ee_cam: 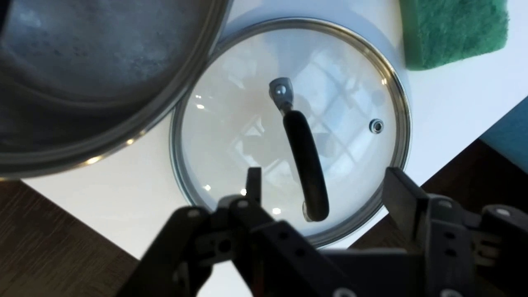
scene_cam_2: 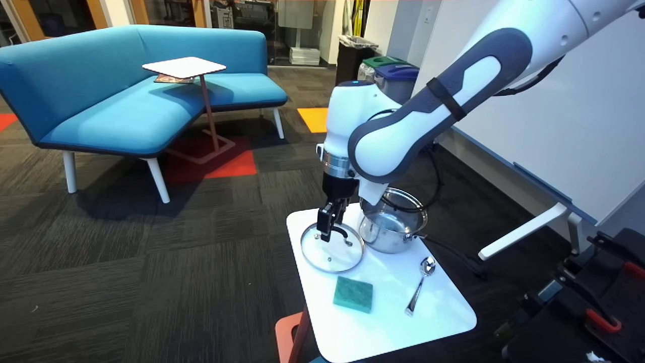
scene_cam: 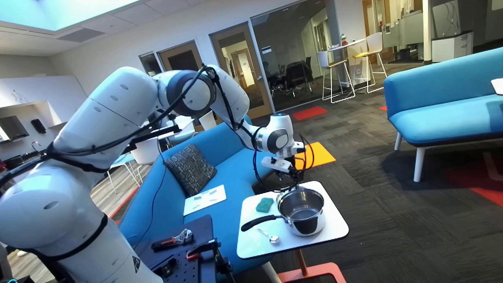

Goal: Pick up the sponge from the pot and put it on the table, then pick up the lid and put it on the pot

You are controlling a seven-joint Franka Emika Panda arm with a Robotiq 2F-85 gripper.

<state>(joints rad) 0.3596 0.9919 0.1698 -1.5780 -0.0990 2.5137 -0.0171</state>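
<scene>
The green sponge lies on the white table (scene_cam_2: 393,333) in both exterior views, (scene_cam: 264,204) and sponge (scene_cam_2: 353,294), and at the upper right of the wrist view, sponge (ee_cam: 458,33). The silvery pot (scene_cam_2: 385,234) stands uncovered beside the lid, its inside bare; its rim (ee_cam: 165,109) fills the upper left of the wrist view. The round glass lid (ee_cam: 243,119) with metal rim and black arched handle (ee_cam: 303,156) lies flat on the table. My gripper (ee_cam: 321,171) is open above the lid (scene_cam_2: 322,254), fingers on either side of the handle, not gripping it.
A metal spoon (scene_cam_2: 421,287) lies on the table near the pot. The pot's long black handle (scene_cam: 259,223) sticks out over the table top. A blue sofa (scene_cam: 220,220) with a cushion (scene_cam: 190,169) adjoins the table. The table's edge is close to the lid.
</scene>
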